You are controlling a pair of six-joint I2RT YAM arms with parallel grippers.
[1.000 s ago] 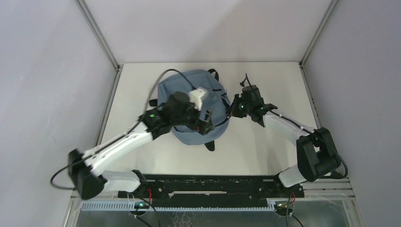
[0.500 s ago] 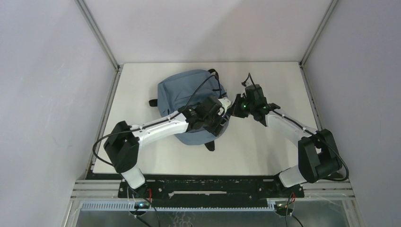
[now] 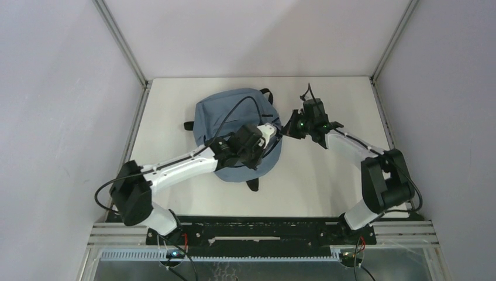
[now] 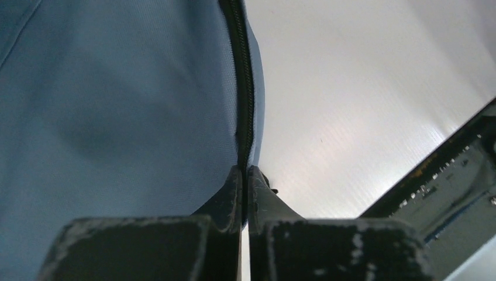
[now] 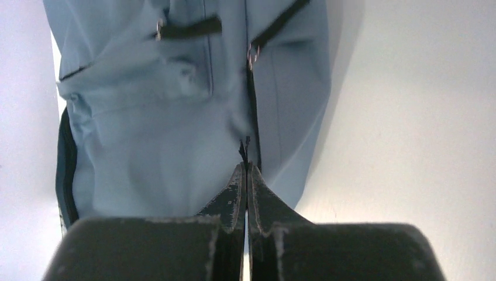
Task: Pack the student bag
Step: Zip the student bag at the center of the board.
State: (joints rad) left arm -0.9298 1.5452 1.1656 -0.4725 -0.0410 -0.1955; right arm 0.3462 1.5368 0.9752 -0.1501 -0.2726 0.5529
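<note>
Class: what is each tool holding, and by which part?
Both hold the student bag: the left tool is shut on its black zipper line at the bag's edge, the right tool on the zipper too.

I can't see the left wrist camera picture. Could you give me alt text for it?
The left gripper, its two dark fingers pressed together, pinches the black zipper of the grey-blue student bag, seen from very close. The bag fills the left side, and the white table lies to the right.

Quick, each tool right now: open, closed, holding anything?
Left tool: closed, pinching the student bag at its zipper.
Right tool: closed at the bag's zipper too, apparently gripping it.
</note>
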